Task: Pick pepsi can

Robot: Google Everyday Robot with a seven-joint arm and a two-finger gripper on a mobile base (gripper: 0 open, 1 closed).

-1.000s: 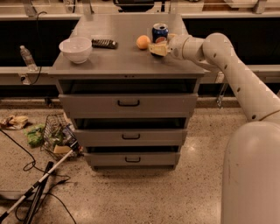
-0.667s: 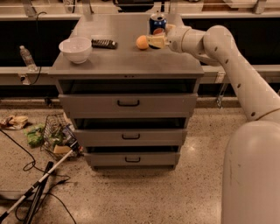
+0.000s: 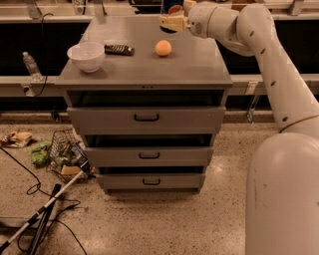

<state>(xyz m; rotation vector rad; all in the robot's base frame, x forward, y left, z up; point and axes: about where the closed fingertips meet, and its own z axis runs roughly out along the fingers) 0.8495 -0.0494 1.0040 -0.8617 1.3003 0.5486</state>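
Observation:
The pepsi can point(image 3: 172, 6) is dark blue and partly cut off by the top edge of the view. My gripper point(image 3: 172, 22) reaches in from the right at the end of the white arm point(image 3: 259, 45) and is shut on the can. It holds the can above the back of the grey cabinet top point(image 3: 189, 64). An orange round fruit point(image 3: 163, 48) lies on the top just in front of and below the gripper.
A white bowl point(image 3: 87, 55) and a black remote point(image 3: 118, 49) sit on the left of the cabinet top. Three drawers point(image 3: 144, 118) stand slightly open. A wire basket point(image 3: 65, 157), cables, a cane and litter lie on the floor at left. A water bottle point(image 3: 31, 64) stands on the left ledge.
The gripper has lifted the pepsi can off the cabinet top, up and to the left, away from the orange fruit. The view has not shifted.

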